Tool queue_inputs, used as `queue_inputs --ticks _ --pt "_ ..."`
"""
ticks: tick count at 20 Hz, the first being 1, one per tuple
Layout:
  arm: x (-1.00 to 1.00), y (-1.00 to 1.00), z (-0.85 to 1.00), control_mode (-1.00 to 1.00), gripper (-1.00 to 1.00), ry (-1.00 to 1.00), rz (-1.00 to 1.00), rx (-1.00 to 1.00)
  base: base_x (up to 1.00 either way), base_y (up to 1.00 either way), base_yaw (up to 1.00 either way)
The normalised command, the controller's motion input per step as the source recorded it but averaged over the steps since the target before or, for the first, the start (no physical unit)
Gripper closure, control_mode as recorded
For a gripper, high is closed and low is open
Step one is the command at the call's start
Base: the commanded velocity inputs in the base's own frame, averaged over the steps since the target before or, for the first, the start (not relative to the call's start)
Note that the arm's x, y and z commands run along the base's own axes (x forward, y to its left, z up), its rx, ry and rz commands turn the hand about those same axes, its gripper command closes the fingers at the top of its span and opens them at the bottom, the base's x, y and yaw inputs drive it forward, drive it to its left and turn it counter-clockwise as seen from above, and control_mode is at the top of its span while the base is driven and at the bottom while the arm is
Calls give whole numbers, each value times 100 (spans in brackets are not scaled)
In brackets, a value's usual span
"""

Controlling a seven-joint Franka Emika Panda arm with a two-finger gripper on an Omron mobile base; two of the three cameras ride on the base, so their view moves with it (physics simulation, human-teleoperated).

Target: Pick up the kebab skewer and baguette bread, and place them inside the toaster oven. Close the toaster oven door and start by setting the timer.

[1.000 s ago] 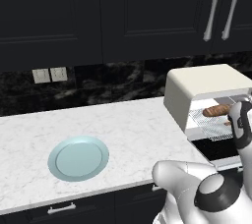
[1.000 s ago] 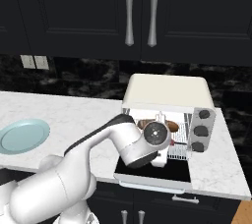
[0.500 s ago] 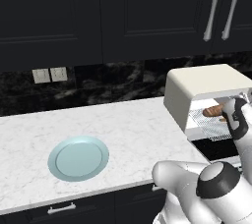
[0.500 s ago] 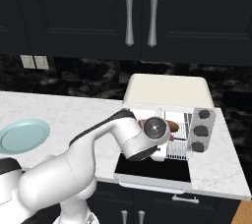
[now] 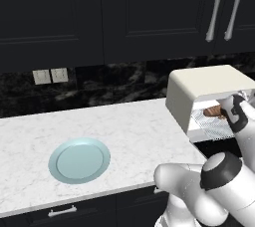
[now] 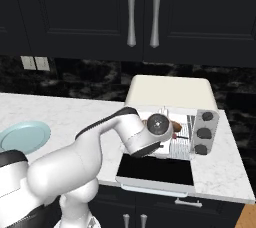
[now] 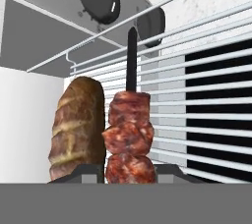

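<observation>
- Kebab skewer [image 7: 129, 139], a thin dark stick threaded with reddish-brown meat chunks, is seen in the hand view between the two small dark finger tips, which are closed narrowly on its near end; the gripper [image 7: 129, 171] is judged to be holding it.
- Just beside the skewer, on its left in the hand view, the small elongated golden-brown baguette bread [image 7: 78, 127] with a scored crust is seen lying on the wire rack [image 7: 206, 120], so the loaf is already placed.
- The skewer's dark tip is pointed across the rack bars, and the chunks appear to be at or just over the rack; whether they rest on it cannot be told.
- The rack belongs to the cream-beige boxy toaster oven [image 6: 170, 89], whose dark round knobs [image 6: 204, 133] are seen on its right-hand panel.
- The toaster oven door [image 6: 156, 172], a dark glass panel in a pale frame, is seen folded down flat in front of the opening.
- In the left base view the hand is seen reaching into the oven mouth [image 5: 214, 119].
- A pale blue round plate [image 5: 79, 160] is seen on the white marble counter [image 5: 124, 126], well apart from the oven.
- The step in hand is judged to be setting the skewer down inside; next, the jaws would need to be opened, the hand drawn straight back clear of the loaf, the door lifted shut, and the timer knob turned.
</observation>
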Motion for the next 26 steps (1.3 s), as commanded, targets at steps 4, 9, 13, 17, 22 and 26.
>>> queue_inputs --ticks 4,9,13,17,22,26 --pt "12 0 0 -100 100 0 0 0 0 0 0" --pt "0 0 0 -100 100 5 0 0 0 0 0" --pt "0 0 0 -100 -100 6 0 0 0 0 0" --pt "0 0 0 -100 -100 0 0 0 0 0 0" --pt "-1 0 0 -100 -100 0 0 0 0 0 0" --pt "-13 0 0 -100 -100 0 0 0 0 0 0"
